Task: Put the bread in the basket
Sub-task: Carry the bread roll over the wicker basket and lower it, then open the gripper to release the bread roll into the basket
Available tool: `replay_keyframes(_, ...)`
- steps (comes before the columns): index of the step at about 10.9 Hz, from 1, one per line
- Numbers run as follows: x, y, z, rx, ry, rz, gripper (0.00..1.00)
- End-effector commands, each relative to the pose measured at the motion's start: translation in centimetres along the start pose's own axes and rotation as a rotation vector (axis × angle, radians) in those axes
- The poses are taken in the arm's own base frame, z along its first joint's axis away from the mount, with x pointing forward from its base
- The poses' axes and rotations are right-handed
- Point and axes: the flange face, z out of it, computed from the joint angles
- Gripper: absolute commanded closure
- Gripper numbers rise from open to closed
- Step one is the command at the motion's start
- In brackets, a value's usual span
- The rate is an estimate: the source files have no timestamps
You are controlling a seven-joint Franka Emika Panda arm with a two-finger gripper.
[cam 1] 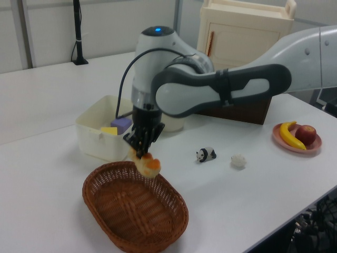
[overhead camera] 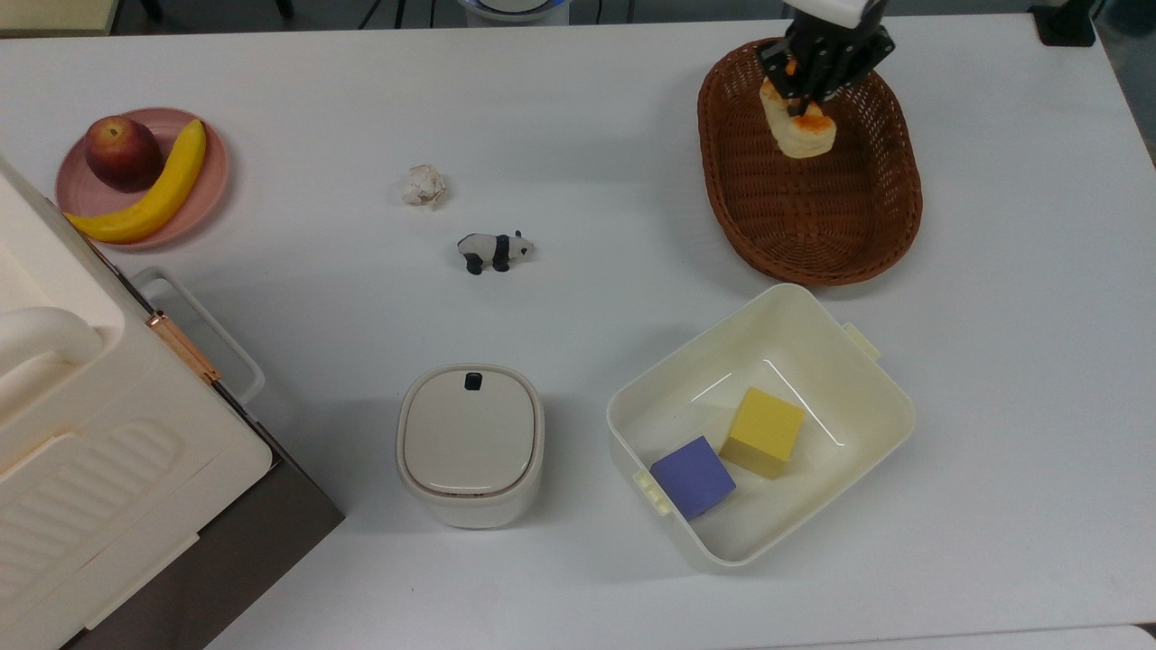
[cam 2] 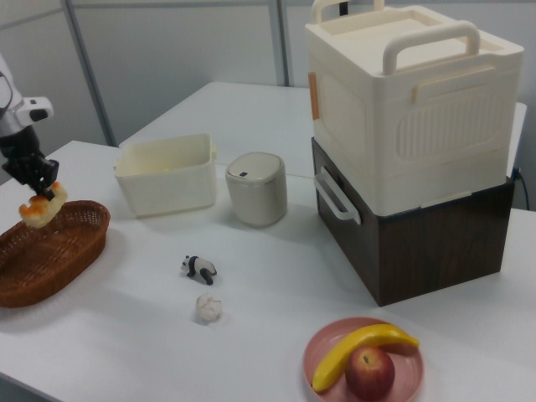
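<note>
Fingers pinch bread above basket

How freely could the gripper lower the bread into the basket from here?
Probably freely: the gripper holds the bread above the basket, whose open interior looks bare below it.

bread x1 | basket x1 | bin x1 | cubes x2: yellow cube, purple cube | panda x1 | paper ball x1 | lidded can x1 | plate x1 | banana x1 | apple x1
</note>
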Motion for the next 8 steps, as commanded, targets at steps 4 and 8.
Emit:
replay_keyframes(4, -0.7, -3.0, 2.1, -0.014, -0.039, -0.044, 0.00)
replay_keyframes(8, -0.3, 2.2, -1.0, -0.060, -0.044, 0.036, 0.00)
